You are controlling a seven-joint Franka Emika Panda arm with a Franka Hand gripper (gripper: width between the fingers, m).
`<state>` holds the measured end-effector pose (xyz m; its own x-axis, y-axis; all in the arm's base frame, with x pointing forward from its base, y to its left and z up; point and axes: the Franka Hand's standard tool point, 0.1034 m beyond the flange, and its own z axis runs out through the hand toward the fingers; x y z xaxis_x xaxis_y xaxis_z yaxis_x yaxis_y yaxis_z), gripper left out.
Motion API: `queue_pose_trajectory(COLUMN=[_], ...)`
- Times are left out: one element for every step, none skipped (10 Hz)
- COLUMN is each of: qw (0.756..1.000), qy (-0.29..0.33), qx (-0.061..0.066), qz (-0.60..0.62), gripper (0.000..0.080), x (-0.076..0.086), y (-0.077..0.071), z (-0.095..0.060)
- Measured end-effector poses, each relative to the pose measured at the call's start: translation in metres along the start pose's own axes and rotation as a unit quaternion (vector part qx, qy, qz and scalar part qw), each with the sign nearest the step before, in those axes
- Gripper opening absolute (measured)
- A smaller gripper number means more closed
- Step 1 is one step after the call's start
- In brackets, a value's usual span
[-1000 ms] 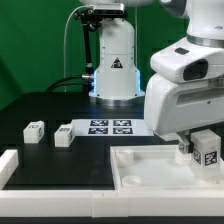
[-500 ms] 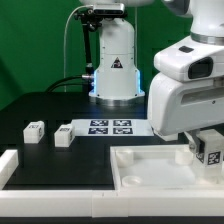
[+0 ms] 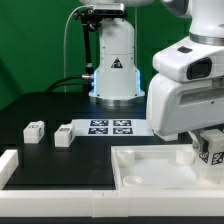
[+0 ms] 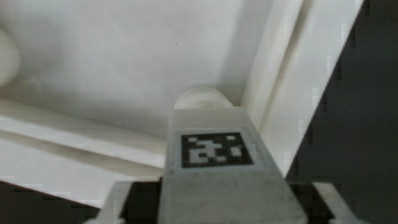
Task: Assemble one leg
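Note:
My gripper [image 3: 208, 152] is shut on a leg [image 3: 212, 149], a small white block with a black-and-white tag. It holds the leg upright at the exterior view's right, low over the near right corner of the large white tray-like piece [image 3: 150, 168]. In the wrist view the leg [image 4: 215, 140] fills the middle between my gripper's [image 4: 217, 203] jaws, its tip pointing at the tray piece's inner corner [image 4: 107, 105]. Two more legs [image 3: 35, 130] [image 3: 64, 135] lie on the black table at the left.
The marker board [image 3: 112, 127] lies flat in front of the arm's white base [image 3: 115, 65]. A white L-shaped wall [image 3: 10, 163] runs along the front left. The arm's bulky white wrist [image 3: 190, 80] hangs over the right side.
My gripper with the leg has shifted slightly toward the exterior view's right. Nothing else has moved.

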<state>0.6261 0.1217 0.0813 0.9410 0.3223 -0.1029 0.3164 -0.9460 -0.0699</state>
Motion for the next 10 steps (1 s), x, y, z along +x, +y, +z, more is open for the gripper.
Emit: queue_pose_trajectory(qw=[1.0,0.998,0.995,0.986,0.97,0.953,0.928,0.893,0.849,0.813], qy=[0.0,0.0,0.0,0.001,0.007,0.013,0.014,0.015,0.018,0.019], qx=[0.001,0.001,0.001,0.002,0.0,-0.002,-0.002,-0.002,-0.002,-0.004], qz=[0.023,0.061,0.095,0.164,0.241,0.304,0.371,0.45,0.528,0.582], gripper=[0.0291,0.0291,0.0291,0.0291,0.0292,0.0292,0.0292,0.0292,0.0292,0.0292], x=[0.0,0.0001,0.0001,0.0002,0.0001,-0.0004,-0.0005,-0.0004,0.0002,-0.0001], y=[-0.0003,-0.0007,-0.0011,-0.0014,-0.0021,-0.0029,-0.003,-0.0034,-0.0032,-0.0037], z=[0.0,0.0001,0.0001,0.0004,0.0002,0.0001,0.0001,0.0002,0.0005,0.0015])
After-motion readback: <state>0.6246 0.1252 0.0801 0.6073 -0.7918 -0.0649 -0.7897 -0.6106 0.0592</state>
